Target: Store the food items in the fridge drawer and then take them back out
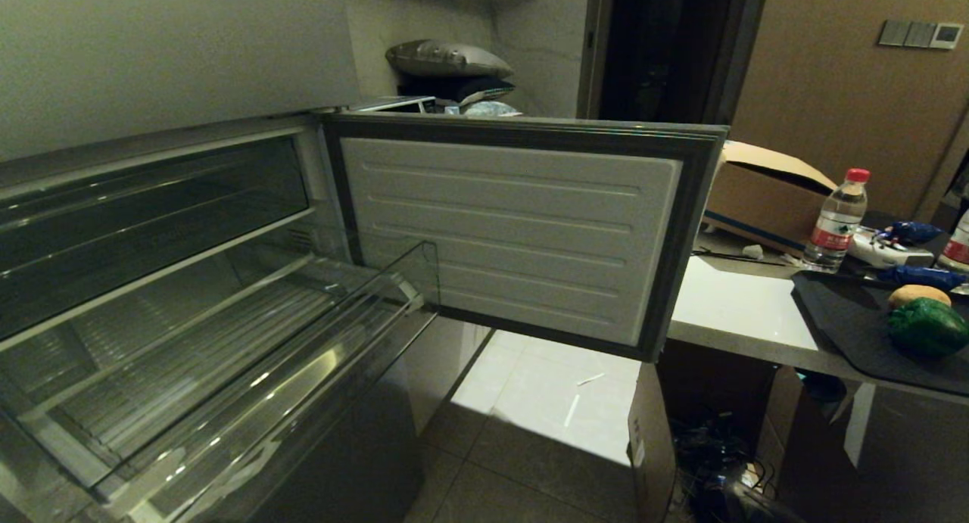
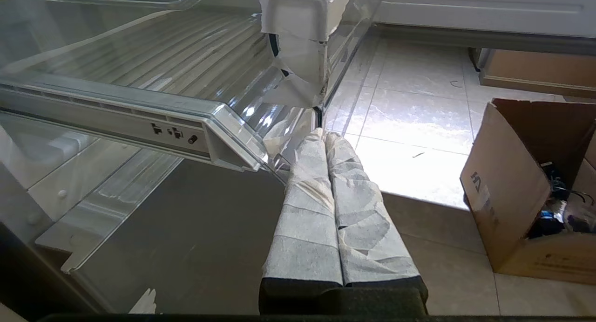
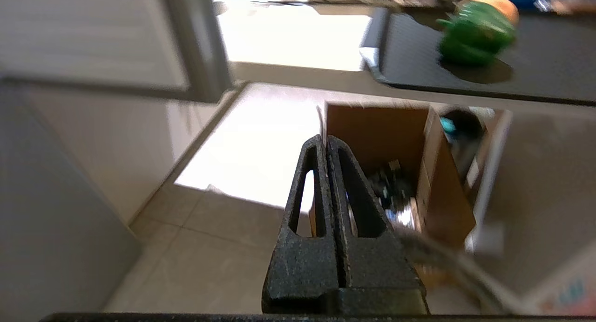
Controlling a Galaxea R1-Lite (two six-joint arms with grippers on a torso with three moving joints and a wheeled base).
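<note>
Fridge drawer (image 1: 250, 372) is pulled out of the open fridge (image 1: 151, 205), clear plastic, ribbed floor, tall front lip; nothing lies in it, so storing has not begun; step in hand looks like the very start, going for the first food item.

Food sits well away from the drawer, on the far side of the swung-open fridge door (image 1: 515, 228): green pepper (image 1: 927, 328) on a dark mat (image 1: 848, 319) on the worktop (image 1: 727, 303), with an orange-yellow item (image 1: 918, 296) touching or just behind it, cannot tell what it is; water bottle (image 1: 836, 220) and blue packets (image 1: 920, 277) further back on the worktop, beyond the mat.

Neither arm shows in the head view; left tool (image 2: 324, 134) hangs just beside the drawer's front corner, tape-wrapped fingers pressed together, holding nothing, looks parked; right tool (image 3: 326, 140) also fully closed and empty, aimed over a cardboard box (image 3: 386, 173) on the floor below the worktop, pepper visible beyond it in the right wrist view.

Next move, as a judgement: right tool must spread its fingers wide, travel over the worktop edge to the pepper, come down around its body and close; the pepper is rounded and glossy, may roll or slip; the door edge beside the worktop is a thing to clear on the carry back to the drawer.
</note>
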